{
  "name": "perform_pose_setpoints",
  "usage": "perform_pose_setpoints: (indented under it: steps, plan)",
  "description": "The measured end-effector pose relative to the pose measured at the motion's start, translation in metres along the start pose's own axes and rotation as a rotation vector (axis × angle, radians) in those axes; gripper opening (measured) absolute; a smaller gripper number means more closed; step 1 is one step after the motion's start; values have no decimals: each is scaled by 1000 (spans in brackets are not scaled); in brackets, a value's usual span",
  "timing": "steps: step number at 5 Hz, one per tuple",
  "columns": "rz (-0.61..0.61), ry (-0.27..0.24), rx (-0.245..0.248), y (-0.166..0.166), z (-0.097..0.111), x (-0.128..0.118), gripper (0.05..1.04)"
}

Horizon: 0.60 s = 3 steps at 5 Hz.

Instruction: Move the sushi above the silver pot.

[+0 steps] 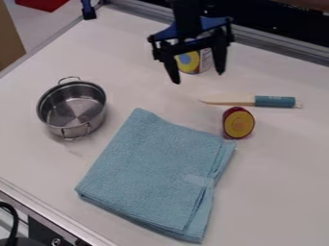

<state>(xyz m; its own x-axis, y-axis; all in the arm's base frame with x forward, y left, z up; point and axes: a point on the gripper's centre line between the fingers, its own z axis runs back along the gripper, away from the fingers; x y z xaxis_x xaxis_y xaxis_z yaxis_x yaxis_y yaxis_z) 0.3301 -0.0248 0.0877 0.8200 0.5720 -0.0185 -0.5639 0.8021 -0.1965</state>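
The black gripper (pixel 199 78) hangs over the upper middle of the work surface, open, its two fingers spread wide. What looks like the sushi (pixel 238 123), a short round piece with a dark red side and an orange-yellow face, rests right of centre, below and to the right of the gripper and apart from it. At the left stands the silver pot (pixel 72 106), upright with two loop handles, its inside bare.
A light blue folded cloth (pixel 157 173) covers the lower middle, its right corner close to the sushi. A knife with a teal handle (pixel 275 101) lies just above the sushi. Behind the gripper's fingers stands a can (pixel 189 62). Metal rails (pixel 276 53) edge the table.
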Motion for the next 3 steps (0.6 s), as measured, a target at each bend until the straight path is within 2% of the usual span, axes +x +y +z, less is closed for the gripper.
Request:
perform_pose_setpoints:
  steps: [1,2,3]
  plan:
    - [60,-28,17,-22,-4,-13,1000]
    - [55,-21,35,-36,-23,-20,1000]
    - [43,-35,104,-41,-40,-24,1000]
